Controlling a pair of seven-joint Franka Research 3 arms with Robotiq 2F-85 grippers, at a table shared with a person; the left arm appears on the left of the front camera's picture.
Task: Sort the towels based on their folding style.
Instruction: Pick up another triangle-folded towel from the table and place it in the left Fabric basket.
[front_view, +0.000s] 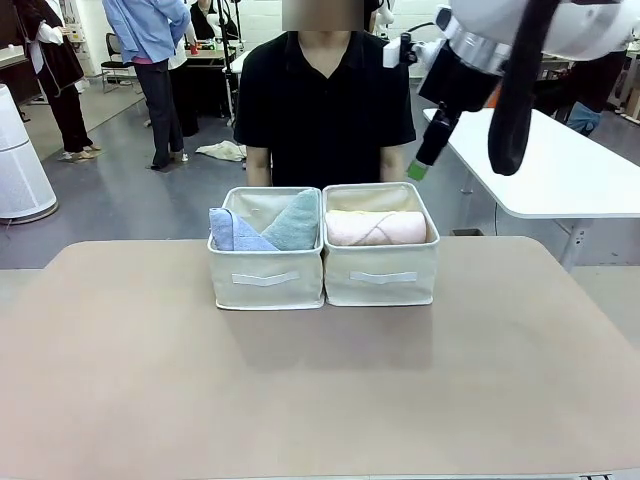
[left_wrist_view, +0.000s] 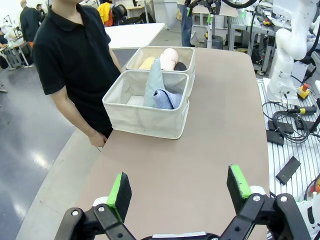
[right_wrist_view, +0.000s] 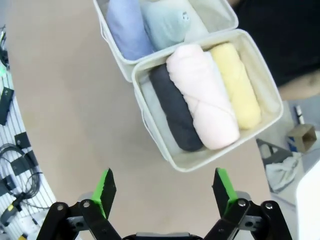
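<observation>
Beige fabric makes up 2 baskets standing side by side on the table, and the sorting looks all but finished. One basket (right_wrist_view: 220, 15) holds the lavender-blue towel (right_wrist_view: 125, 27) and the grey-green towel (right_wrist_view: 167, 25), both triangle folds. Its neighbour (right_wrist_view: 260, 75) holds rolls: the dark grey towel (right_wrist_view: 175, 110), the pink towel (right_wrist_view: 202, 95) and the yellow towel (right_wrist_view: 235, 85); whether a white one lies underneath I cannot tell. High above, the right gripper (right_wrist_view: 164, 187) hangs spread and empty, and the left gripper (left_wrist_view: 179, 192) is likewise spread over bare table (left_wrist_view: 215, 130). Judging by this, the next move is only to pull clear.
</observation>
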